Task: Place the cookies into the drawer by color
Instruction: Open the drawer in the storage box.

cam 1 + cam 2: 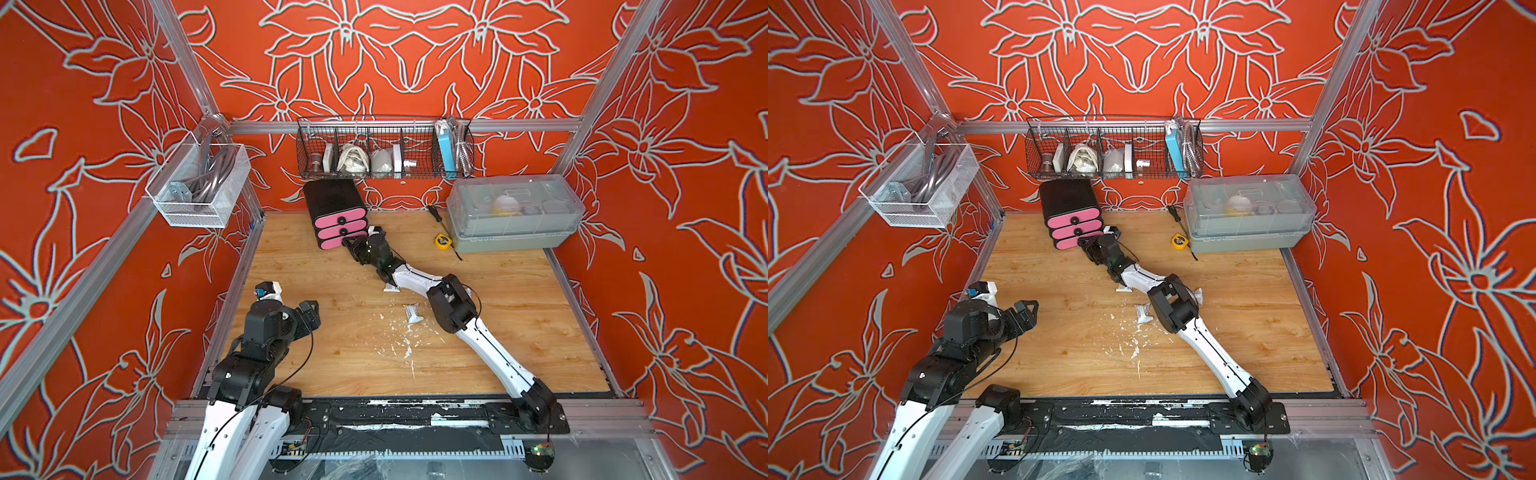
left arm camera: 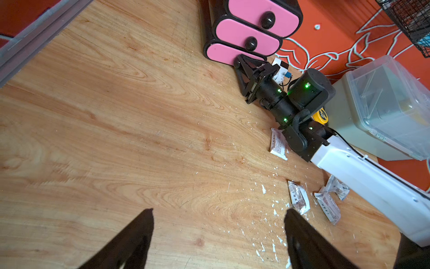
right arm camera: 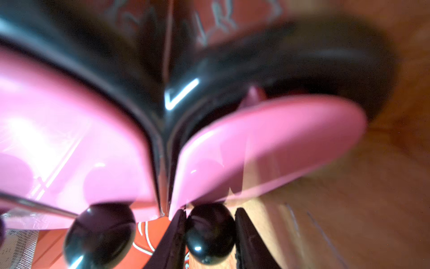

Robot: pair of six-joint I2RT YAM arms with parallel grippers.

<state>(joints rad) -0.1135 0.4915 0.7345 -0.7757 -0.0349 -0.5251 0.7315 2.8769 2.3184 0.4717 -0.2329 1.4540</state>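
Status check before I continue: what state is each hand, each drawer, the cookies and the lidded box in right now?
left hand: open, empty, above the table.
right hand: straddling the bottom knob; grip unclear.
top drawer: shut.
middle drawer: shut.
bottom drawer: shut or barely ajar, too blurred.
cookies: white ones loose on the table.
grey box: lid on.

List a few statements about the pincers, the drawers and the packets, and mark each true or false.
The right pincer straddles the lowest drawer's knob. True.
A packet is held on the left. False: the left pincer is open and empty.
The tape measure lies beside the grey lidded box. True.
Only black packets are out. False: the packets on the table are white.
Four drawers fill the chest. False: the chest has three.
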